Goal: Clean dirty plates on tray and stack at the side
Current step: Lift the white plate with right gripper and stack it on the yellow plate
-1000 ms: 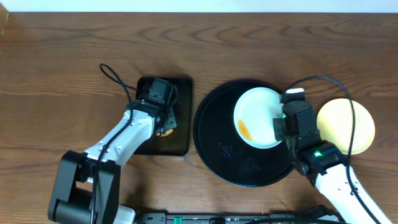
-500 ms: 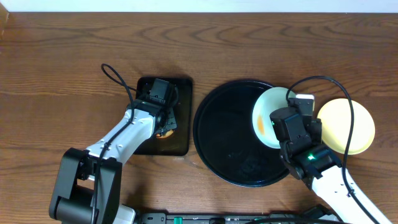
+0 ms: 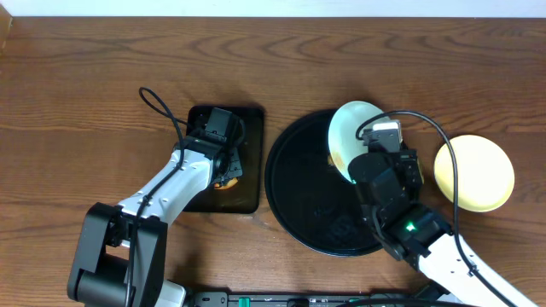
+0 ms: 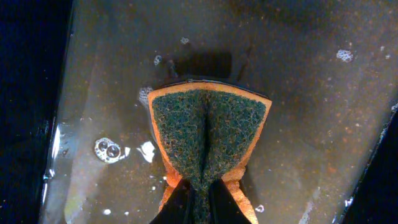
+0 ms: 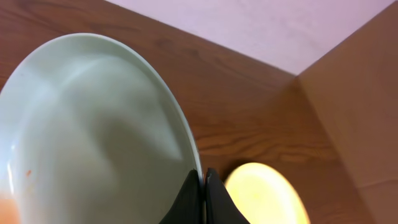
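Note:
My right gripper [image 3: 368, 152] is shut on the rim of a pale blue-white plate [image 3: 348, 135] and holds it tilted up on edge above the round black tray [image 3: 299, 183]. In the right wrist view the plate [image 5: 87, 137] fills the left, with an orange smear at its lower left, and the fingers [image 5: 203, 193] pinch its rim. A pale yellow plate [image 3: 482, 175] lies on the table right of the tray and also shows in the right wrist view [image 5: 264, 196]. My left gripper [image 4: 199, 202] is shut on an orange and green sponge [image 4: 208, 134] over the rectangular tray. A third plate is out of view.
The small rectangular black tray [image 3: 249, 153] lies left of the round tray and holds wet, soapy water [image 4: 112, 149]. The round tray's surface shows wet streaks [image 3: 320, 209]. Cables trail from both arms.
My right gripper has lifted the pale blue-white plate off the tray and tipped it up on edge. The left arm has not moved.

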